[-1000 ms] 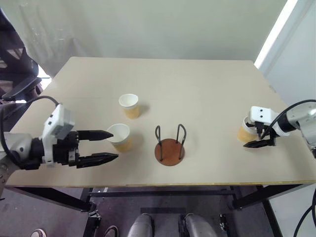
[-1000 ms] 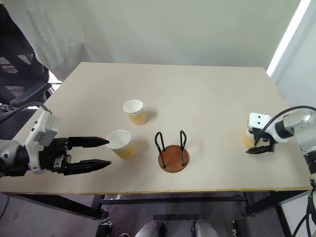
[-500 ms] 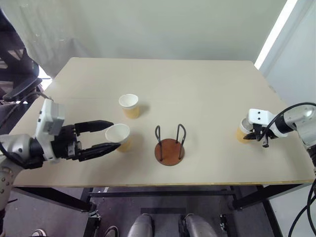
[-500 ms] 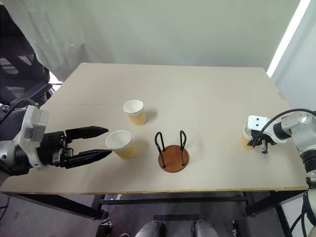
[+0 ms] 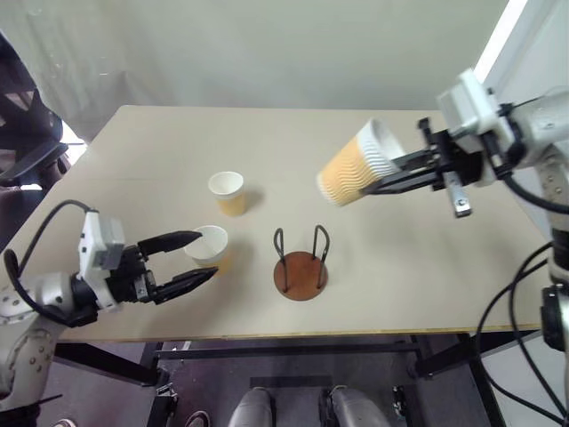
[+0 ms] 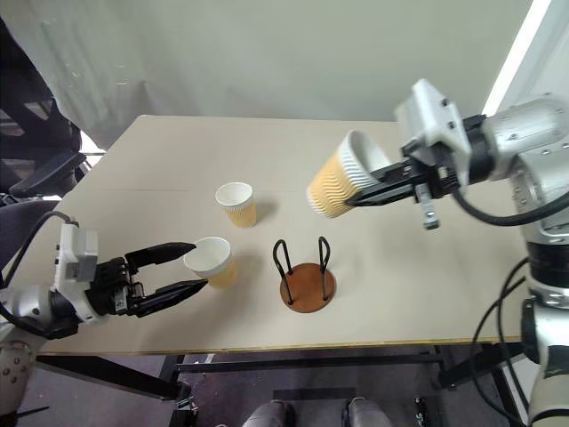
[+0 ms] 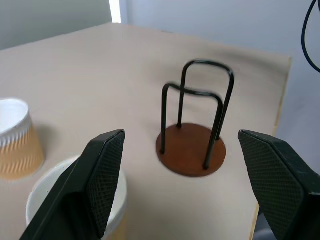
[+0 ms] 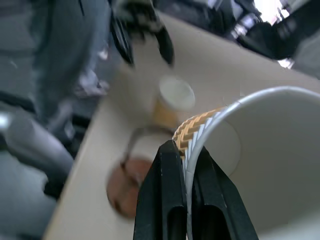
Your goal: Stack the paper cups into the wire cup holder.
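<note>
Right gripper (image 6: 356, 201) jaws pinched on a light, crushable paper cup (image 6: 340, 188) by its thin rim, aloft above the wire cup holder (image 6: 305, 275); left gripper (image 6: 188, 266) jaws spread and empty beside another cup (image 6: 211, 261) on the tabletop (image 6: 293, 160).

Beige tabletop (image 5: 293, 151) — dark frame, pale wall (image 5: 267, 44), black chair (image 5: 27, 156), bright window strip (image 5: 493, 40)

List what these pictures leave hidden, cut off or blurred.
- Right wrist view: the held paper cup is cut off by the frame edges; the wire cup holder and table behind are motion-blurred.
- Left wrist view: a gripper finger covers part of the near cup.
</note>
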{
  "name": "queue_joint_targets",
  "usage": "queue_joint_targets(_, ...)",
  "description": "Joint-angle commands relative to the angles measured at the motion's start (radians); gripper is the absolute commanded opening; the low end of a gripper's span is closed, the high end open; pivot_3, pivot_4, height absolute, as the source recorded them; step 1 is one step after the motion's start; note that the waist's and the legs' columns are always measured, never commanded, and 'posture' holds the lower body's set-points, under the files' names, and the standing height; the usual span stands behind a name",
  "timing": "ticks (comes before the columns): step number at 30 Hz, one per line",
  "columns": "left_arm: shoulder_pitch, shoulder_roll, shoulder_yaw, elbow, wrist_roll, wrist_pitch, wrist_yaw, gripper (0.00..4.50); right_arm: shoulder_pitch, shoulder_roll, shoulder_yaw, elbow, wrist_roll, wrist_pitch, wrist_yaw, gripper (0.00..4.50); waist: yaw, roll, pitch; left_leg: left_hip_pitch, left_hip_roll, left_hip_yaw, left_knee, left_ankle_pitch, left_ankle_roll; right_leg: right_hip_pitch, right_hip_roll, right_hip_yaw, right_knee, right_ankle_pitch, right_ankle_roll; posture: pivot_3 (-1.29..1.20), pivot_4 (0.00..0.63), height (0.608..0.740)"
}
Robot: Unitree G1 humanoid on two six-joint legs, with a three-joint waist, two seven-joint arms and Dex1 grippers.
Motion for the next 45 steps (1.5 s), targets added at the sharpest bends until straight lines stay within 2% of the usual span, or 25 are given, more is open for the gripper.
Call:
queue_joint_targets(1, 0.070, -0.032, -0.018, -0.023, 0.033, -0.056, -0.012, 3.90, -0.021, 0.051, 0.065, -0.058, -0.028, 0.034, -0.103, 0.04, 0.000, 0.000, 0.000, 0.000, 0.000, 0.000, 0.000, -0.001, 0.000, 0.000, 0.000, 0.000, 0.000, -0.001, 0.000, 0.00, 0.150, 0.740)
queue_joint_targets(10, 0.147, -0.040, -0.026, -0.045, 0.074, -0.080, 0.025, 3.90, -0.014, 0.079, 0.224, -0.071, -0.114, -0.019, -0.116, 0.04, 0.004, -0.001, 0.000, 0.000, 0.000, 0.000, -0.001, -0.002, -0.001, -0.002, 0.000, -0.001, 0.001, -0.002, -0.003, 0.00, 0.150, 0.740)
queue_joint_targets(31, 0.149, -0.026, -0.019, -0.100, 0.051, -0.036, 0.065, 3.90, 0.036, 0.078, 0.325, -0.081, -0.216, -0.112, -0.083, 0.04, 0.004, -0.001, 0.000, 0.000, 0.001, -0.001, 0.000, -0.003, -0.002, -0.002, 0.000, -0.001, 0.002, -0.002, -0.003, 0.00, 0.150, 0.740)
queue_joint_targets(39, 0.107, -0.064, 0.035, -0.141, -0.100, -0.016, 0.097, 3.90, 0.043, 0.078, 0.335, -0.066, -0.245, -0.136, -0.068, 0.04, 0.004, -0.001, -0.001, 0.000, 0.001, 0.000, 0.000, -0.003, -0.002, -0.002, 0.000, -0.001, 0.002, -0.001, -0.003, 0.00, 0.150, 0.740)
queue_joint_targets(45, 0.163, -0.140, 0.052, -0.180, -0.197, -0.025, 0.114, 3.90, 0.043, 0.082, 0.345, -0.040, -0.271, -0.158, -0.059, 0.04, 0.003, -0.001, 0.000, 0.000, 0.001, 0.000, 0.000, -0.003, -0.002, -0.002, 0.000, -0.001, 0.002, -0.001, -0.003, 0.00, 0.150, 0.740)
